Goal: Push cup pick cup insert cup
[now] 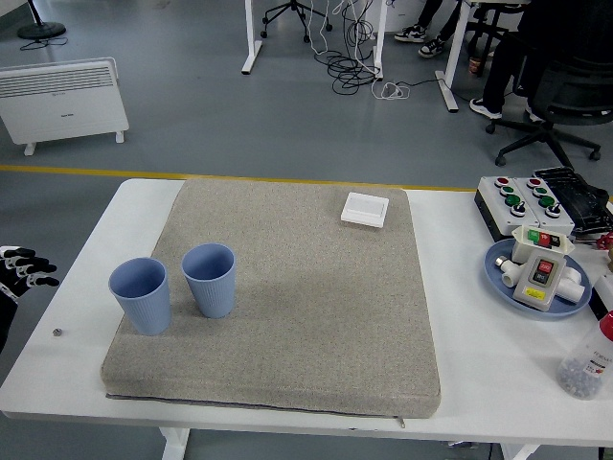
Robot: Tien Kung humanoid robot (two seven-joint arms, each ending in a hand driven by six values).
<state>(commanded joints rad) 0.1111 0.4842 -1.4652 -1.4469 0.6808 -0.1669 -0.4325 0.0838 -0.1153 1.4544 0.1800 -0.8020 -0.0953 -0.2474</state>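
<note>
Nearest the camera: white table (67, 369) front edge, with a grey fabric mat (306, 307) covering most of the middle. Mat's near edge shows a zipper line.

Two blue cups sit upright on the mat's left part, mouths up, both empty as far as visible. Left cup (141, 295) is at the mat's left edge, slightly nearer the camera. Right cup (209, 279) stands just beside it, a narrow gap between them, not touching. Same ribbed shape, same colour.

Left hand (21, 271) only peeks in at the picture's left edge, off the table's side, well apart from the cups. Black and white fingers (34, 279) point right, loosely spread, holding nothing. Right hand not visible.

Small white square box (365, 208) lies flat at the mat's far right corner area. Small dark dot, maybe a screw (57, 333), on bare table left of the mat.

Right side of table: blue plate (503, 283) carrying a switch unit (539, 271) with red button and some white pieces. Behind it a grey button box (522, 203) with red and green buttons. Clear bottle (587, 359) with red cap at right edge, partly cut off.

Background floor: white heater (63, 101) upper left, yellow floor line behind the table, cables, desk legs, black office chair (560, 91) upper right, a person's legs and shoes near it.
</note>
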